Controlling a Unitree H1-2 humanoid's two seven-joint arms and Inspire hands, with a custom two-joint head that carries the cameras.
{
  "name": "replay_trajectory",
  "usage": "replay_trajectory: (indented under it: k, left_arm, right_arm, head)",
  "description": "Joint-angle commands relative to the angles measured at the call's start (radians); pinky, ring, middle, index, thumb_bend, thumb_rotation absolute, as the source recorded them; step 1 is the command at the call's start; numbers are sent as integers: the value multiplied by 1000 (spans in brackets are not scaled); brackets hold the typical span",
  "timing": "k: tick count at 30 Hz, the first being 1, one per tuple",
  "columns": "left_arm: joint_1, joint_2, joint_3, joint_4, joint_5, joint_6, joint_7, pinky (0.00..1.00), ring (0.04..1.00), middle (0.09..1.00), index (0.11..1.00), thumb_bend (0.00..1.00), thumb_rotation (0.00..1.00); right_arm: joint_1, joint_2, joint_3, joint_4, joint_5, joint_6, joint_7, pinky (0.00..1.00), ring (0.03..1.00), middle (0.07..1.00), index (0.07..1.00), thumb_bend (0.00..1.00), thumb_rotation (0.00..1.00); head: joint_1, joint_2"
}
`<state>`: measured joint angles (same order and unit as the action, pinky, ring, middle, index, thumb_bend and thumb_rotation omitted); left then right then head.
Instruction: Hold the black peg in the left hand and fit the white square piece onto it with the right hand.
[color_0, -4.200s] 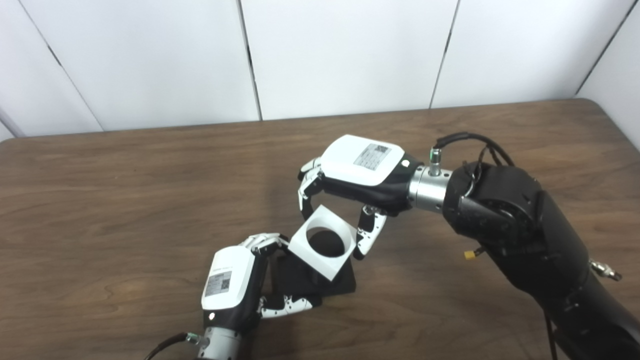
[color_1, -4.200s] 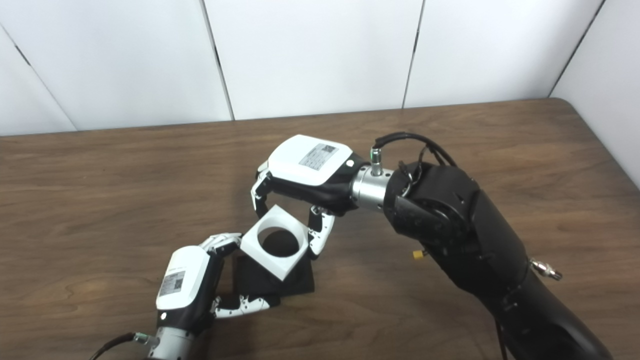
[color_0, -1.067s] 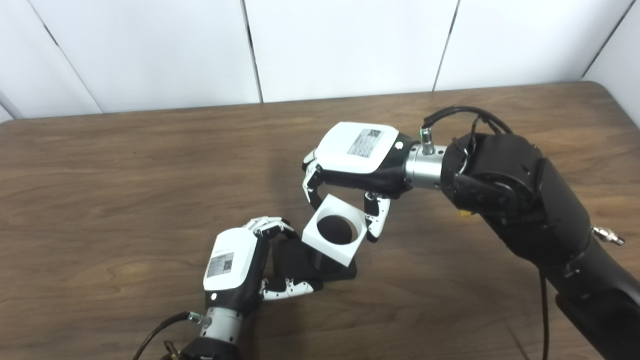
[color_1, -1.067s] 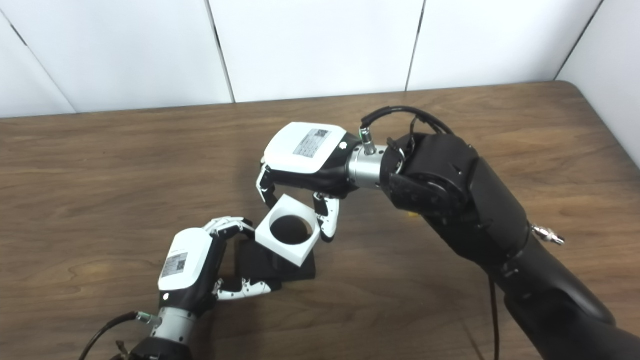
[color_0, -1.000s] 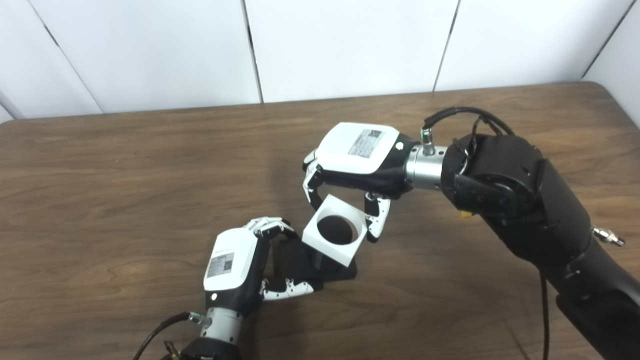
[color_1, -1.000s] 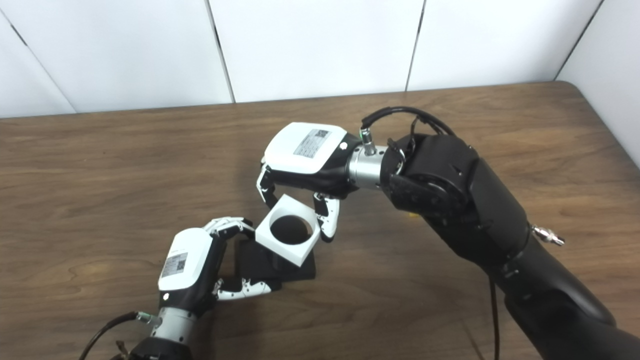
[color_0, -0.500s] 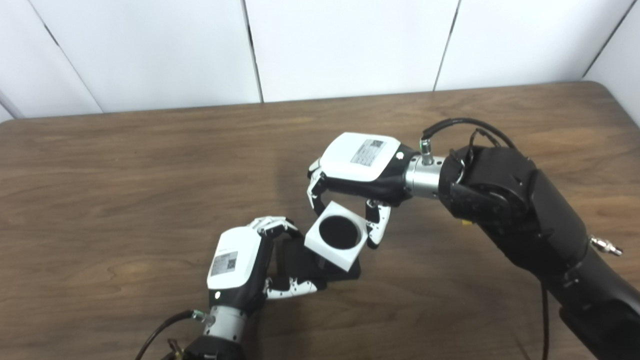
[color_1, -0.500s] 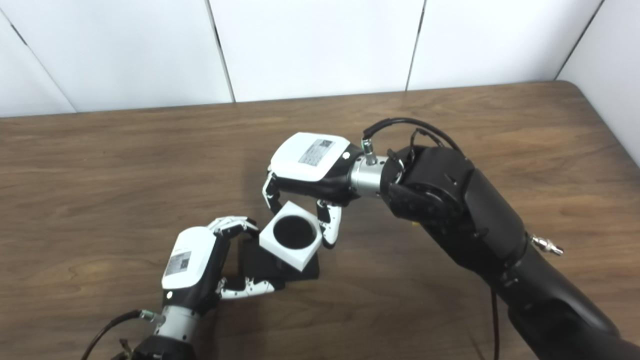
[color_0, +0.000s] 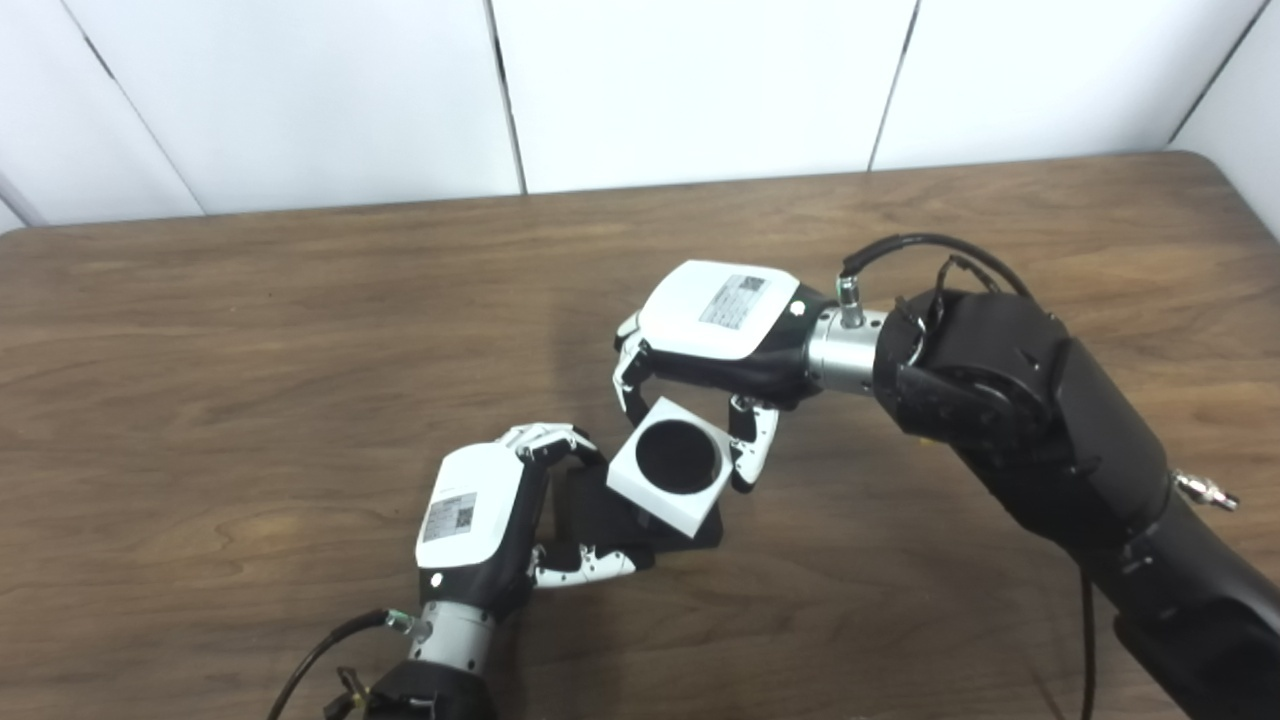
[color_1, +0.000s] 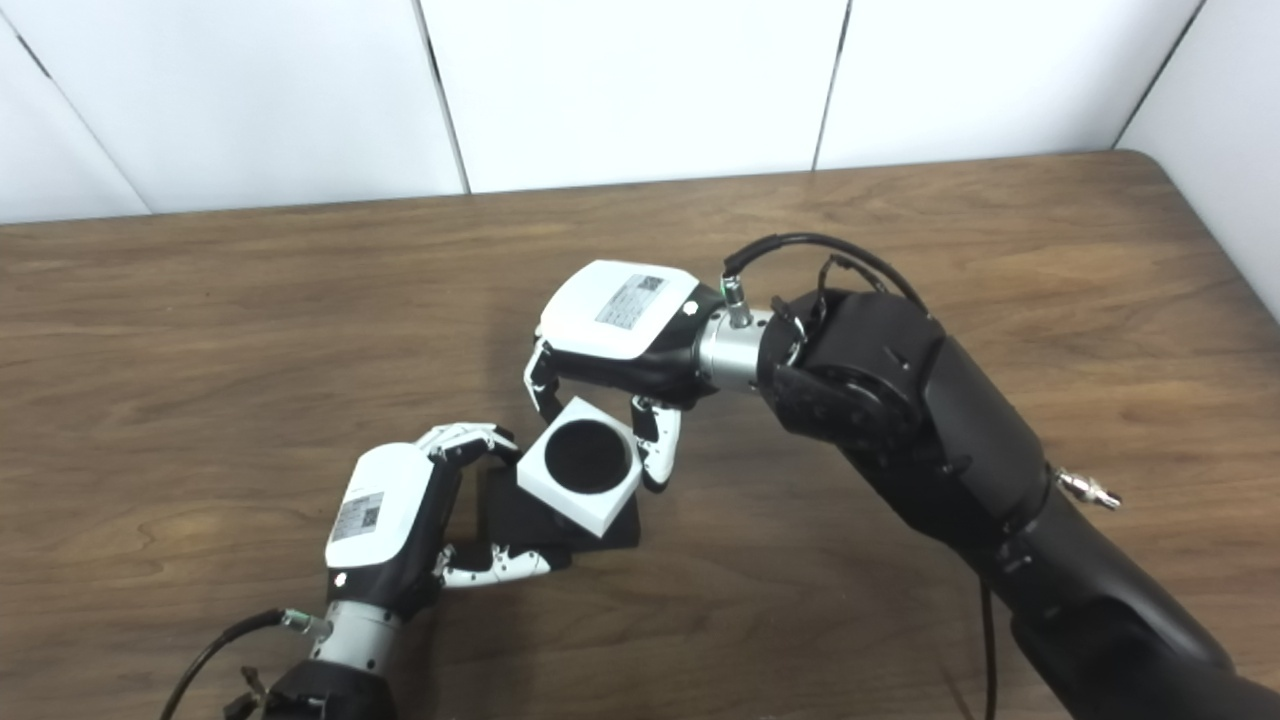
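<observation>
1. Left eye view: a brown wooden tabletop (color_0: 250, 330) carries the work. White wall panels (color_0: 700, 90) stand behind its far edge.
2. Left eye view: the left hand (color_0: 480, 530) lies toward the near edge, left of centre. Its fingers curl over the far side of the black peg's base (color_0: 600, 515), with the thumb along the near side, so the hand is clamped on that base.
3. Left eye view: the black base rests flat on the tabletop. The upright part of the peg is mostly hidden under the white piece.
4. Left eye view: the white square piece (color_0: 668, 478) sits over the peg, tilted, one corner pointing to the near edge. Its round hole shows solid black. The piece is not fully seated yet.
5. Left eye view: the right hand (color_0: 715, 335) is above and beyond the piece, pinching it between fingers on the far left side and thumb on the right side.
6. Right eye view: same layout. The left hand (color_1: 395, 530) grips the base (color_1: 525, 520). The right hand (color_1: 620, 330) pinches the white piece (color_1: 583, 478), which touches the left hand's fingertips (color_1: 480, 440).
7. Right eye view: the right forearm (color_1: 900, 420) runs toward the near right corner, with a black cable (color_1: 800, 245) looped above the wrist.
</observation>
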<state>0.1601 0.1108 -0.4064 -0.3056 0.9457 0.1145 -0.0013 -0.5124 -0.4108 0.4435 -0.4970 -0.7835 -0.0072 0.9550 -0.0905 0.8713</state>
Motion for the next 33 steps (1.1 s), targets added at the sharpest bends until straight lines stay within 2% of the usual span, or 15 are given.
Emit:
replay_trajectory:
  k: [1, 2, 3, 4, 7, 10, 16, 20, 21, 23, 25, 29, 31, 33]
  left_arm:
    - [4, -11, -16, -3, 1, 5, -33, 688, 784, 739, 487, 511, 48]
    - [4, -11, -16, -3, 1, 5, -33, 687, 784, 739, 487, 512, 48]
    - [3, -10, -16, -2, 2, 6, -34, 687, 785, 739, 487, 512, 49]
    - [3, -10, -17, -2, 3, 6, -35, 688, 786, 740, 487, 511, 49]
    - [3, -9, -16, -3, 3, 6, -35, 690, 787, 741, 487, 512, 49]
    - [4, -7, -14, -5, 2, 6, -36, 690, 787, 740, 487, 512, 48]
    - [5, -4, -13, -11, 12, 14, -51, 693, 786, 738, 488, 511, 50]
    - [-1, 3, -25, -25, 103, 67, -118, 742, 796, 747, 493, 511, 70]
    - [-3, 6, -29, -29, 130, 78, -136, 773, 800, 755, 572, 624, 197]
    - [-7, 8, -35, -35, 191, 100, -176, 814, 811, 779, 691, 767, 389]
    - [-8, 8, -37, -38, 231, 113, -208, 837, 827, 812, 778, 867, 522]
    - [-11, 3, -27, -56, 282, 135, -298, 913, 885, 884, 903, 985, 679]
    - [-17, 8, -24, -66, 299, 139, -368, 966, 928, 933, 967, 997, 699]
    - [-23, 15, -19, -76, 304, 143, -439, 993, 976, 982, 994, 1000, 672]
  right_arm:
    - [-39, 1, -2, -27, -25, 5, 10, 836, 867, 738, 487, 525, 141]
    - [-48, -2, 7, -35, -44, 23, 53, 840, 871, 743, 488, 525, 144]
    - [-56, -5, 15, -41, -61, 36, 89, 876, 902, 787, 608, 758, 272]
    - [-60, -7, 20, -46, -73, 44, 114, 899, 924, 827, 705, 902, 378]
    - [-59, -4, 21, -59, -103, 62, 157, 923, 946, 880, 801, 991, 482]
    - [-52, 1, 11, -67, -117, 69, 181, 946, 965, 912, 835, 1000, 517]
    - [-52, 5, -13, -81, -126, 75, 191, 977, 986, 925, 852, 1000, 527]
    - [-50, 9, -42, -90, -111, 91, 190, 979, 988, 920, 835, 1000, 513]
    - [-49, 7, -48, -91, -107, 93, 188, 978, 989, 919, 829, 1000, 512]
    - [-46, 4, -61, -94, -102, 99, 189, 981, 991, 919, 821, 1000, 511]
    - [-43, 2, -74, -99, -98, 109, 192, 988, 993, 919, 820, 1000, 509]
    - [-30, -11, -104, -114, -83, 123, 196, 983, 990, 918, 820, 1000, 504]
    - [-18, -23, -121, -119, -75, 120, 183, 975, 985, 913, 819, 1000, 506]
    - [-6, -32, -137, -122, -67, 121, 172, 968, 981, 911, 818, 1000, 507]
  head:
    - [-1, 1]
    - [-1, 1]
    - [1, 0]
    - [1, 0]
    - [0, 1]
    - [0, 1]
    - [0, 2]
    - [-1, 1]
    - [4, 1]
    - [7, 0]
    - [10, 0]
    - [31, -3]
    - [41, -4]
    - [51, -8]
